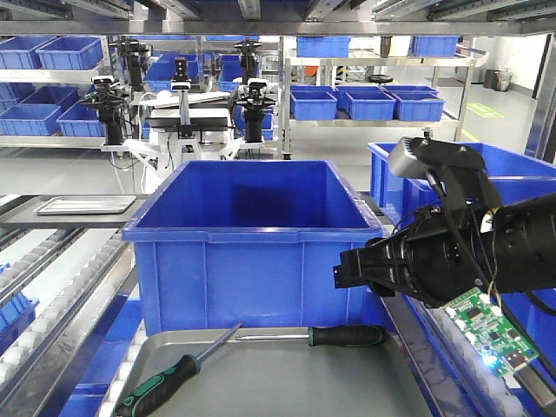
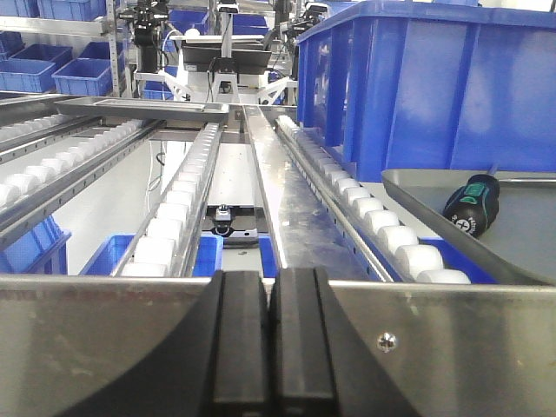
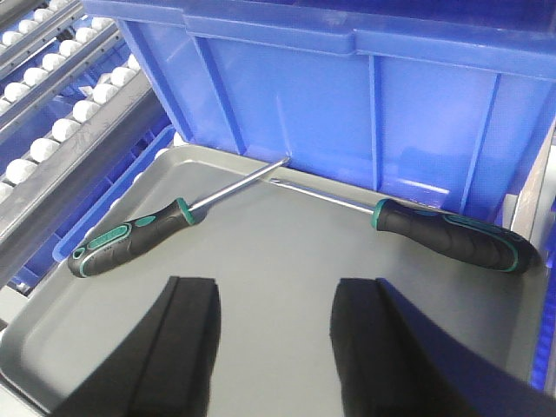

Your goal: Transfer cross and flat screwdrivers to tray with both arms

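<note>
The right pincer (image 3: 274,347) is held open above the wide grey metal tray (image 3: 261,261). Just beyond it, two black-and-green screwdrivers (image 3: 130,239) (image 3: 452,234) are laid in the tray, tips nearly touching. Behind them a deep blue plastic bin (image 3: 347,104) is seen. The left pincer (image 2: 269,343) is closed on nothing, left of the tray.

Tray (image 3: 261,287) floor lies open – blue bin (image 3: 365,95) walls off its far edge.

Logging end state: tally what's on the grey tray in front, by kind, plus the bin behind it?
Screwdrivers, black-and-green handles, lying in the tray: 2, the left screwdriver and the right screwdriver
Large blue bin directly behind the tray: 1
Total: 3
</note>
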You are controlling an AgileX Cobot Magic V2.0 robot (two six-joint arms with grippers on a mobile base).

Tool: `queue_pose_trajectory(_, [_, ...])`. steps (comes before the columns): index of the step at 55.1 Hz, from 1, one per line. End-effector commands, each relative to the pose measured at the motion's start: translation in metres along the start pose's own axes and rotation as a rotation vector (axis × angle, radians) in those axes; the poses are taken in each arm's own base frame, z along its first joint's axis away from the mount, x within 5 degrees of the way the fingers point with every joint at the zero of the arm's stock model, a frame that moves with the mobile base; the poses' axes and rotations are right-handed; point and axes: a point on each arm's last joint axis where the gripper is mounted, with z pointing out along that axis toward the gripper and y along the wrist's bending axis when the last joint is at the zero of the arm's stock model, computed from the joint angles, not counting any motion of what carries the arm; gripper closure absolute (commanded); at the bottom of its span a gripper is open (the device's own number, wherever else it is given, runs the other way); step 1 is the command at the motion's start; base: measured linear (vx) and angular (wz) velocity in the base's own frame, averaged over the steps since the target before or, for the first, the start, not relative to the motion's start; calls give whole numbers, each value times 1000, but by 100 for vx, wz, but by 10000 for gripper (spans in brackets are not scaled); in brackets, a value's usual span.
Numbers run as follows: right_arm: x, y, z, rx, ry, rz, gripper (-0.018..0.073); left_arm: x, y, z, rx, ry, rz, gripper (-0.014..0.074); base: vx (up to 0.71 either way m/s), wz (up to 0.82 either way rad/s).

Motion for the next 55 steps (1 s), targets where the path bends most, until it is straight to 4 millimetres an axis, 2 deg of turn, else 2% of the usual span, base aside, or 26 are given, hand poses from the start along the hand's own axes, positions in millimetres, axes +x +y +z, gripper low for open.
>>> queue_pose_trajectory(1, [-15, 7, -20, -14, -124, -9, 176, -15, -1, -2, 2, -105, -14, 603, 0, 0])
queue_pose_trajectory(15, [-10, 6, -21, -12, -122, -7, 176, -15, -1, -2, 2, -105, -14, 603, 0, 0])
queue_pose_trajectory(19, [-2, 5, -31, 9, -164, -24, 178, -15, -1, -2, 2, -105, -14, 603, 0, 0])
queue_pose_trajectory(23, [14, 2, -42, 32, -217, -31, 190, -15, -1, -2, 2, -105, -14, 603, 0, 0])
queue_pose_trajectory(29, [53, -3, -67, 64, -343, -41, 229, -15, -1, -2, 2, -105, -14, 603, 0, 0])
queue_pose_trajectory(30, [62, -3, -77, 67, -374, -49, 238, -15, -1, -2, 2, -105, -14, 603, 0, 0])
queue_pose_trajectory(31, [68, -4, -76, 74, -374, -52, 245, -15, -1, -2, 2, -105, -14, 603, 0, 0])
queue_pose_trajectory(39, [136, -19, -115, 199, -488, -149, 339, -15, -1, -2, 2, -105, -14, 603, 0, 0])
queue_pose_trajectory(47, [209, -37, -129, 380, -574, -180, 435, -15, -1, -2, 2, -105, -14, 603, 0, 0])
queue_pose_trajectory(55, [268, -51, -112, 453, -621, -140, 528, -15, -1, -2, 2, -105, -14, 603, 0, 0])
